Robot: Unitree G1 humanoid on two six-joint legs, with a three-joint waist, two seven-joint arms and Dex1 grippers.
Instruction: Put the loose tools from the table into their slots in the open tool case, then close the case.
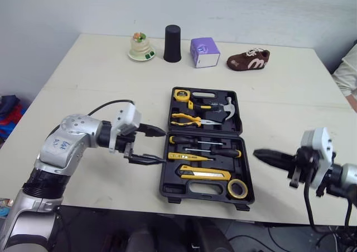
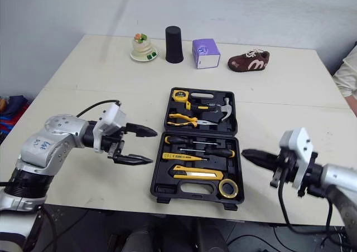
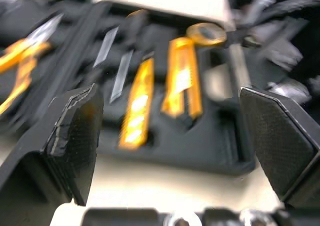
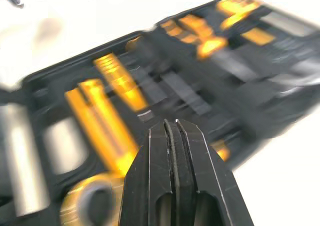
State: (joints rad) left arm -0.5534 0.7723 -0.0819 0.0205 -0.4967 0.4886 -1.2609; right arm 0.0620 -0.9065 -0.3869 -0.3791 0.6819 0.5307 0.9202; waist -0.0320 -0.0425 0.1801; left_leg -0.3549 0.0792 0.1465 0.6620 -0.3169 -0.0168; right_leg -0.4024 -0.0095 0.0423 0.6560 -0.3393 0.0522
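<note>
The black tool case (image 1: 241, 130) lies open flat in the middle of the table. In its slots I see a yellow tape measure (image 1: 181, 94), pliers (image 1: 187, 119), a hammer (image 1: 226, 108), screwdrivers (image 1: 203, 142), a yellow utility knife (image 1: 203, 173) and a roll of tape (image 1: 237, 188). My left gripper (image 1: 165, 146) hovers open at the case's left edge, its fingers pointing at the case, nothing between them. My right gripper (image 1: 257, 153) is shut and empty just off the case's right edge, pointing at it. The right wrist view shows its closed fingertips (image 4: 175, 125) over the case.
Along the table's far edge stand a small figurine on a dish (image 1: 140, 47), a black cup (image 1: 172, 43), a purple box (image 1: 204, 52) and a brown shoe (image 1: 249, 59). A person's sleeve (image 1: 347, 73) shows at the right edge. Bare tabletop lies on both sides of the case.
</note>
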